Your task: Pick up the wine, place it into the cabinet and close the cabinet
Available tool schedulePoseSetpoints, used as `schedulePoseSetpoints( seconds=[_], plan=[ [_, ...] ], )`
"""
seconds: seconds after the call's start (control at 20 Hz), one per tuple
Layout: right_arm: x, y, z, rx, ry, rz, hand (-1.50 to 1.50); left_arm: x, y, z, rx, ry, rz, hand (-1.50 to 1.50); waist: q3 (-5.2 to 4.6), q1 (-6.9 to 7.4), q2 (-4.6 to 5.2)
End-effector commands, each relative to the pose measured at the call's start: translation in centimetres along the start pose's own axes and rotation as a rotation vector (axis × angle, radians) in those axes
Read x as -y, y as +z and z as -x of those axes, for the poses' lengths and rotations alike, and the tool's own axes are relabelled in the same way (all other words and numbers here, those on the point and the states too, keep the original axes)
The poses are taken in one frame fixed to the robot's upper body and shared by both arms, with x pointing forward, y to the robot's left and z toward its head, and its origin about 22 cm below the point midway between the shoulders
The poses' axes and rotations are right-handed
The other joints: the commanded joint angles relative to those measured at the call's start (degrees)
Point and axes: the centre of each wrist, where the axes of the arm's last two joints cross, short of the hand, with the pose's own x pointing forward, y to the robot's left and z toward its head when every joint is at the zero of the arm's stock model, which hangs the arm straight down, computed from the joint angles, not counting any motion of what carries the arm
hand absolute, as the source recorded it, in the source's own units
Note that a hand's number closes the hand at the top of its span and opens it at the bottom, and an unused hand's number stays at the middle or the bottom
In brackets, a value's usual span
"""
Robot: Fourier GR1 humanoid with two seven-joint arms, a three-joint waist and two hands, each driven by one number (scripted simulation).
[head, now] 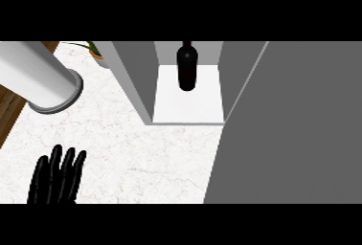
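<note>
White speckled table [141,158], and the wine [186,67] stands inside the open cabinet [134,81].

The wine is a dark, tall bottle with a thin neck, upright on the white cabinet floor near the back. The big grey door [290,129] is not shut yet; a hard swing might shake the bottle over. The left hand [56,177] rests low at the left, fingers straight and holding nothing. The right hand does not show. A white forearm [39,76] crosses the top left corner.
</note>
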Motion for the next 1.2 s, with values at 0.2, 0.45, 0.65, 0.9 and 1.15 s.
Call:
schedulePoseSetpoints(
  seconds=[0.2, 0.45, 0.65, 0.9, 1.15],
  plan=[
    [-3.9, 2.2, -3.2, 0.095, -0.017, -0.262, 1.5, -3.7, -1.7, -1.8, 0.031, -0.011, -0.06, -1.5, -0.08, -0.3, -0.07],
    [-6.2, 1.3, -2.8, 0.102, -0.01, -0.319, 1.5, -7.3, -2.4, -3.4, 0.01, -0.036, -0.064, -1.5, -0.1, -0.13, -0.15],
    [-7.4, 1.2, -3.1, 0.087, -0.023, -0.315, 1.5, -9.2, -1.5, -3.1, 0.026, -0.037, -0.061, -1.5, -0.12, 0.02, -0.18],
    [-9.2, 0.0, -2.5, 0.092, -0.052, -0.31, 1.5, -9.8, -1.9, -5.1, -0.012, -0.035, -0.027, -1.5, -0.16, 0.53, -0.3],
    [-9.7, -0.9, -2.4, 0.141, -0.038, -0.257, 1.5, -11.8, -3.1, -5.3, 0.017, -0.05, -0.025, -1.5, -0.24, 0.31, -0.24]
  ],
)
